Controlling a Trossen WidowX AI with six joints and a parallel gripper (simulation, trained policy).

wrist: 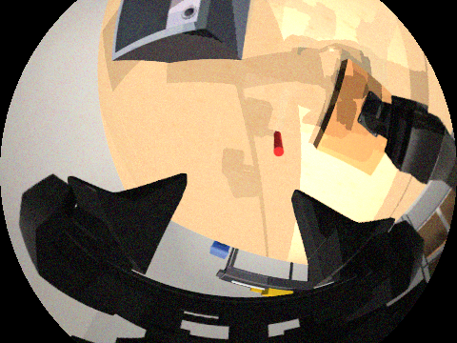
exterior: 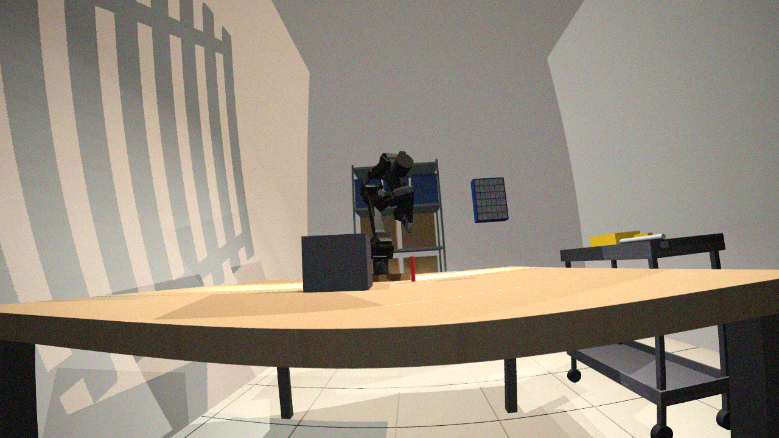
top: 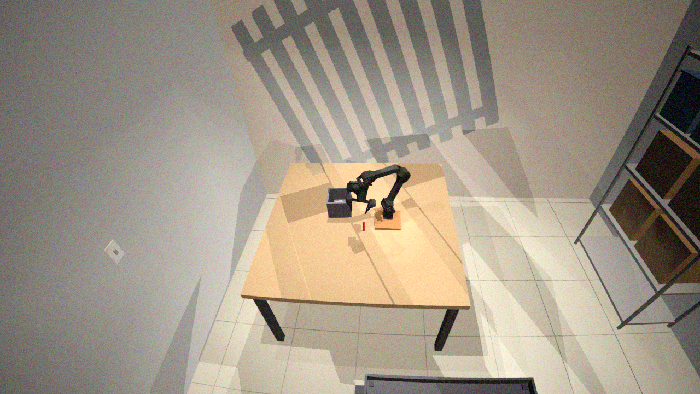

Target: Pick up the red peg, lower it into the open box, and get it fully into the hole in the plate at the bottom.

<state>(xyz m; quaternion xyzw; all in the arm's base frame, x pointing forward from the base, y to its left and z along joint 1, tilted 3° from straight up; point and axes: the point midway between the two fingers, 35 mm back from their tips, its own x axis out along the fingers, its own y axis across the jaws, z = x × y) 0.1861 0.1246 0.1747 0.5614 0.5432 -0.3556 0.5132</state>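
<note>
1. The red cylindrical peg (top: 363, 226) (exterior: 412, 269) (wrist: 278, 144) stands upright on the pale wooden table (top: 342, 264) (exterior: 381, 316) (wrist: 167, 124), its long axis vertical. It is free of my fingers and outside the box.

2. Beside the peg, to the right in the top view, is the flat orange-brown board (top: 394, 226) (wrist: 352, 154) under my base. The peg is nearer to this board than to the box.

3. My black two-fingered gripper (top: 359, 206) (exterior: 408, 227) (wrist: 242, 187) is raised above the table, spread nearly as wide as it goes, with nothing held. In the top view the peg lies below my fingers, towards the bottom edge of the picture. In my wrist view it appears beyond the fingertips, right of the midline between them.

4. The dark grey, open-topped square box (top: 339, 210) (exterior: 335, 262) (wrist: 190, 50) stands up and to the left of the peg in the top view. Inside is a pale plate (top: 339, 201) (wrist: 176, 15) with a round hole (wrist: 188, 11).

5. I judge that I am approaching for the grasp. I need to shift towards the peg, point my fingers down along its upright axis, and descend with one on each side. Coming in slanted, I could knock it over.
</note>
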